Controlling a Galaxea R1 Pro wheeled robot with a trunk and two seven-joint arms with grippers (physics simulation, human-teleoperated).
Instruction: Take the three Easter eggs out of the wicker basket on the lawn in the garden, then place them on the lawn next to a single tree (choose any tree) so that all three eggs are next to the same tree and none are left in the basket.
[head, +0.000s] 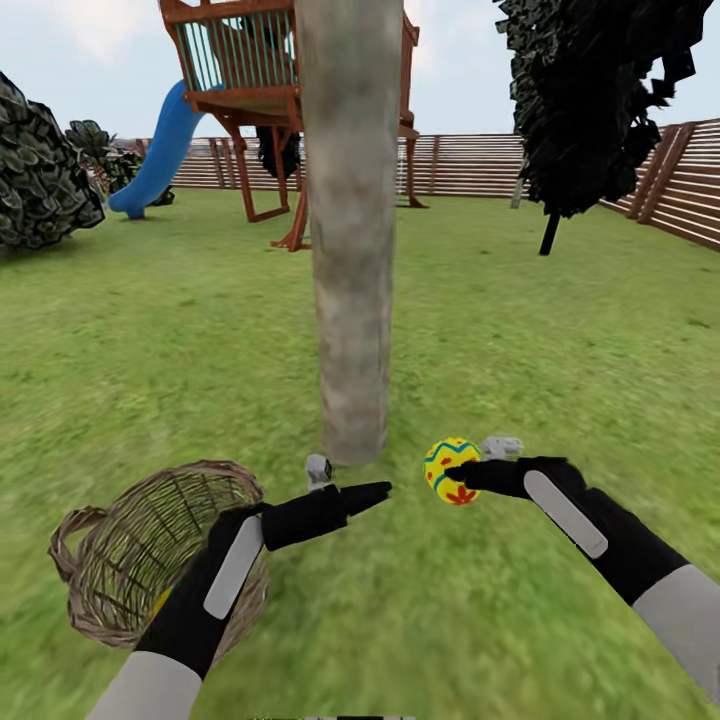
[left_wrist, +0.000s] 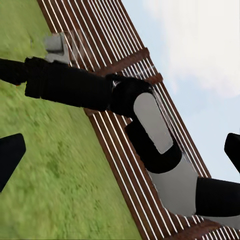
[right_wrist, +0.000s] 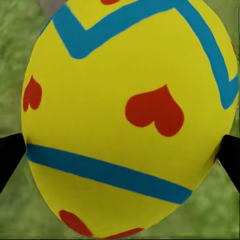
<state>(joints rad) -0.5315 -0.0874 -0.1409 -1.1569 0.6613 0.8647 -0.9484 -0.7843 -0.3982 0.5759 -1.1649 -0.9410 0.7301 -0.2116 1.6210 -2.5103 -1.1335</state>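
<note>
Where trunk (head: 350, 260) blocks lawn (head: 500, 300): egg-gripping right tool (head: 462, 478).

A yellow Easter egg (head: 452, 470) with red hearts and blue zigzag bands is held above the lawn (head: 200, 330), just right of the grey-brown tree (head: 350, 230) trunk. The brown wicker basket (head: 120, 560) stands upright, near left, something yellow inside.

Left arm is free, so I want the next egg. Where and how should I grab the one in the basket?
Only a yellow sliver of that egg shows past the left arm, low in the basket. The mouth opens upward, so bring the left gripper straight down through it and close across the egg's narrow middle. Its exact pose is hidden, so check before closing.
</note>
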